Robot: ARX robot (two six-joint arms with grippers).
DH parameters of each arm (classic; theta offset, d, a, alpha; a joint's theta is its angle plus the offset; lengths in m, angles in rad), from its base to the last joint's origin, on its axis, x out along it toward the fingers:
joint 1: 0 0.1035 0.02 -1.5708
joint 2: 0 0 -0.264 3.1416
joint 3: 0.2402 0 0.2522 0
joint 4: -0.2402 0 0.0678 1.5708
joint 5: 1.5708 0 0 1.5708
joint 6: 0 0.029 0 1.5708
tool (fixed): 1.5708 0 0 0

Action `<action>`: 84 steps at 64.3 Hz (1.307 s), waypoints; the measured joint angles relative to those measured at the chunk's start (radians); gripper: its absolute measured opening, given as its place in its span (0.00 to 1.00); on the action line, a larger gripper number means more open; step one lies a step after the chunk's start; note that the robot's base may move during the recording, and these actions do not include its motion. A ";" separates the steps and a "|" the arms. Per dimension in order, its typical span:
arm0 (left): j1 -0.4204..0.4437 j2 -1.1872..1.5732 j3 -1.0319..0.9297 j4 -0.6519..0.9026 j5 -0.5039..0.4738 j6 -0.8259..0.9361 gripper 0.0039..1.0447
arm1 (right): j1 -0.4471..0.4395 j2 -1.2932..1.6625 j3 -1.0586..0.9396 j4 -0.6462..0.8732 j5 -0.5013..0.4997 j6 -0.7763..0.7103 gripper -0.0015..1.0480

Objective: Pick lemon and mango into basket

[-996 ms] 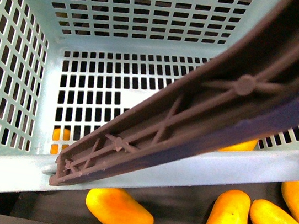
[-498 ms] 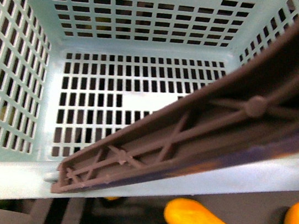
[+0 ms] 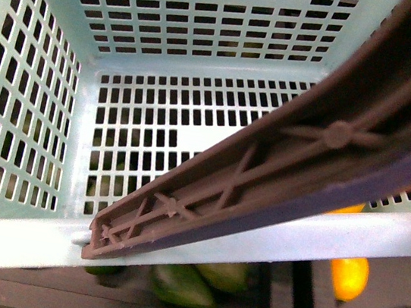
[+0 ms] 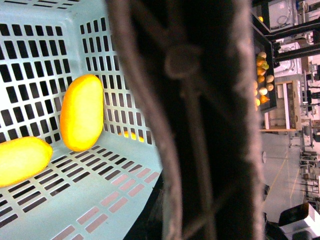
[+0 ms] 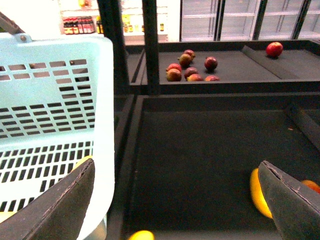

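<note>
The front view looks down into the basket (image 3: 82, 106), whose near side shows a yellow fruit inside; the brown handle (image 3: 280, 164) crosses it on a slant. Below the near rim lie dark green fruits (image 3: 183, 285) in one dark tray, and a mango (image 3: 349, 275) in the tray beside it.

The left wrist view shows two yellow fruits inside the basket: a mango (image 4: 81, 112) against one wall and what looks like the lemon (image 4: 22, 160) beside it. The handle fills this picture, and the left gripper itself is not visible.

The right wrist view shows the right gripper (image 5: 177, 200) spread wide and empty over a dark tray (image 5: 200, 150), basket alongside. Red fruits (image 5: 192, 67) sit in a farther tray.
</note>
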 joint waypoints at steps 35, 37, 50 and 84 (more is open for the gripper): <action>0.000 0.000 0.000 0.000 -0.003 0.003 0.04 | 0.000 -0.001 0.000 -0.001 -0.002 0.000 0.92; 0.000 0.000 0.000 0.000 -0.003 0.003 0.04 | 0.000 -0.001 0.000 -0.001 0.001 0.000 0.92; 0.000 0.000 0.000 0.000 -0.005 0.004 0.04 | 0.000 -0.001 0.000 -0.001 0.000 0.000 0.92; 0.015 0.000 0.000 0.000 -0.032 0.008 0.04 | -0.002 -0.001 0.000 -0.001 -0.010 0.000 0.92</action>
